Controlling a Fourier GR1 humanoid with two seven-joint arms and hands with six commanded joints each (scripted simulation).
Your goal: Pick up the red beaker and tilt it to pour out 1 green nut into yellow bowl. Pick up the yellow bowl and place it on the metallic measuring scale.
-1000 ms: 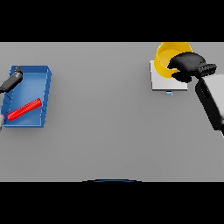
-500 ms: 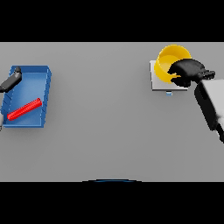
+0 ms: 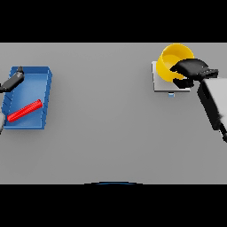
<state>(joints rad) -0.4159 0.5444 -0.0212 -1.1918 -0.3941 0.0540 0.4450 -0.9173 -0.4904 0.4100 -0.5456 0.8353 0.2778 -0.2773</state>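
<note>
Your right hand (image 3: 191, 71) curls its fingers on the round yellow bowl (image 3: 170, 62), which sits tilted on the flat metallic scale (image 3: 160, 84). The red beaker (image 3: 25, 111) lies lengthwise in the blue tray (image 3: 44, 75), its long axis slanting up-right. Your left hand (image 3: 13, 80) hangs over the tray's edge, fingers straight.

Blue tray on grey table

The blue tray (image 3: 44, 77) lies beside the left hand (image 3: 13, 80), on the grey table (image 3: 106, 133).

Right hand (image 3: 191, 70) grips the yellow bowl (image 3: 172, 60), tilted over the scale (image 3: 159, 83). Far left, the red beaker (image 3: 25, 111) lies flat in a blue tray (image 3: 44, 76), left hand (image 3: 13, 80) at its edge.
</note>
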